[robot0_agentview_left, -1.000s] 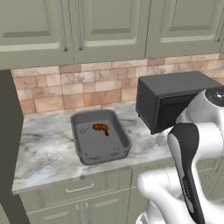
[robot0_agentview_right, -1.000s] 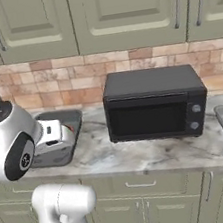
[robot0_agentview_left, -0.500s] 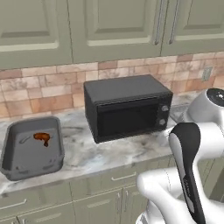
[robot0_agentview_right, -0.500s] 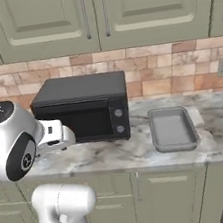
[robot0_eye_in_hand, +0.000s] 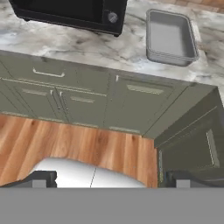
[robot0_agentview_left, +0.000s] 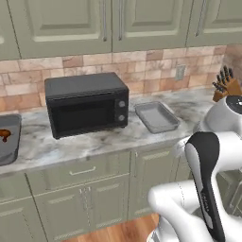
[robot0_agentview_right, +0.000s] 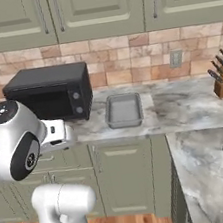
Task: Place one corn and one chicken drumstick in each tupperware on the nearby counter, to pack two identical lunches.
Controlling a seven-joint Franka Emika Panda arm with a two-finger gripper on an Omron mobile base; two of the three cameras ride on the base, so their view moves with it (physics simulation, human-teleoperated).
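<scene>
Above the wooden floor [robot0_eye_in_hand: 65, 140], the pincer [robot0_eye_in_hand: 111, 178] gapes wide (holding nothing).

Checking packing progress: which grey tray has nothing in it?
The tupperware right of the microwave; the tray on the microwave's left holds a chicken drumstick.

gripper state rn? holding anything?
Gripper: open, jaws wide apart, nothing between them; it looks down at the wood floor in front of the counter.
</scene>
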